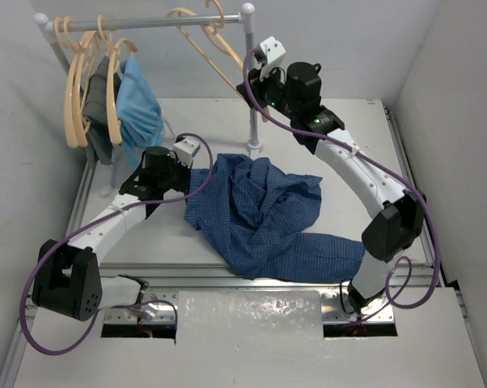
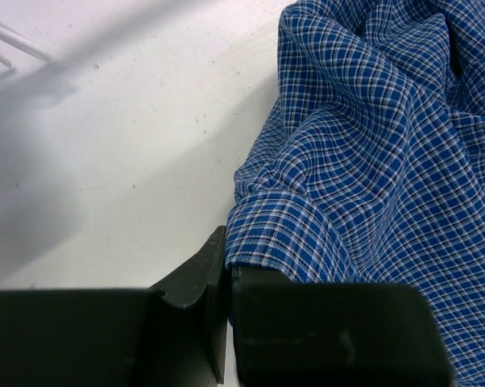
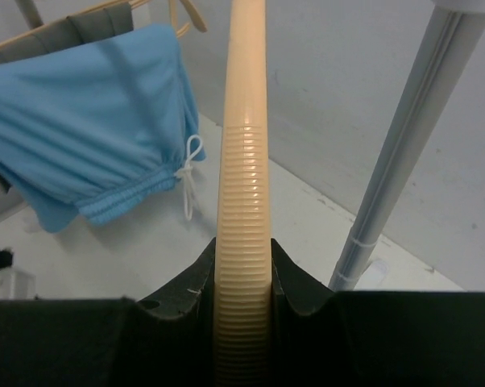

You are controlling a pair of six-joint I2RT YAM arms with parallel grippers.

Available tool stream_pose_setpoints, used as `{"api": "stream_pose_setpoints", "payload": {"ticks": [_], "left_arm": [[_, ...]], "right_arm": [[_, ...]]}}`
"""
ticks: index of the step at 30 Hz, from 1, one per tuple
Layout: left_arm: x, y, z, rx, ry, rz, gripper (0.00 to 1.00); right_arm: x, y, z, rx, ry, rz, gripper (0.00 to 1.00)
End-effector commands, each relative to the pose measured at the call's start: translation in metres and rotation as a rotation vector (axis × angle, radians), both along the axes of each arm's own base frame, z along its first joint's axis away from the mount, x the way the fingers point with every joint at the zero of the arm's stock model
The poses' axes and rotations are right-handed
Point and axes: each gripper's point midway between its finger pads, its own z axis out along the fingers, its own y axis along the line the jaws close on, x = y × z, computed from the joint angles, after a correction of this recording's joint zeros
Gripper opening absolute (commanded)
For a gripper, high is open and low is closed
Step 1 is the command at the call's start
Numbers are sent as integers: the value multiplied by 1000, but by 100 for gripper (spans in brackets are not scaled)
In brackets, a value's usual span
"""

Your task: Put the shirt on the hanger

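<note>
Seen from above, the left gripper (image 1: 193, 179) meets the left edge of the crumpled dark blue finely checked button-up shirt (image 1: 264, 214), which lies on the white table (image 1: 349, 121). The right gripper (image 1: 256, 90) is raised at the pale peach-tan curved hanger (image 1: 219, 65) under the grey metal rail (image 1: 146, 24). In the left wrist view the jaws are pinched narrow on the shirt's hem, with the cloth spreading ahead and to their right. In the right wrist view the jaws clamp the hanger's ribbed arm. A plain light-blue garment (image 3: 97, 145) hangs ahead-left of them and a grey pole (image 3: 404, 161) stands ahead-right.
</note>
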Motion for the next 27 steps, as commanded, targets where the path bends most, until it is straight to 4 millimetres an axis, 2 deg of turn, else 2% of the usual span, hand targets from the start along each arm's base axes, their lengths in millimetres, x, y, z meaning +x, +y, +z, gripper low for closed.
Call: {"api": "stream_pose_setpoints", "payload": {"ticks": [1,3,4,6,7,9,10,11,12,14,15,16,21,22,24,25,27], "left_arm": [[16,-8,28,-21,-76,-8,0],[19,-9,27,-23,-71,-8,0],[22,-10,31,-25,-78,-10,0],[26,-12,29,-24,-71,-11,0],[29,-13,32,-26,-78,-12,0],[33,-12,32,-24,-75,-8,0],[36,-13,34,-25,-78,-5,0],[37,-14,33,-27,-72,-4,0],[38,-13,33,-26,-72,2,0],[41,-11,32,-26,-70,18,0],[42,-11,33,-27,-71,22,0],[45,-9,35,-26,-77,35,0],[57,-10,43,-45,-79,68,0],[61,-10,49,-48,-89,77,0],[67,-10,51,-55,-86,95,0],[72,-9,55,-60,-91,109,0],[77,-9,60,-63,-98,123,0]], "right_arm": [[-39,-2,55,69,-124,77,0],[-58,-1,56,56,-133,115,0],[-62,0,38,32,-99,123,0],[-78,-5,40,30,-100,133,0],[-82,-7,24,21,-66,137,0],[-95,-16,28,39,-60,127,0],[-98,-20,14,29,-28,116,0],[-102,-23,10,30,-12,105,0],[-108,-33,17,38,-20,73,0],[-115,-45,-6,6,41,38,0],[-122,-57,-2,12,38,-2,0],[-127,-63,-26,-22,98,-19,0],[-161,-104,-70,-77,219,-129,0],[-175,-114,-83,-103,256,-136,0],[-183,-129,-93,-111,293,-195,0],[-194,-139,-98,-114,314,-213,0],[-207,-141,-103,-114,333,-191,0]]}}
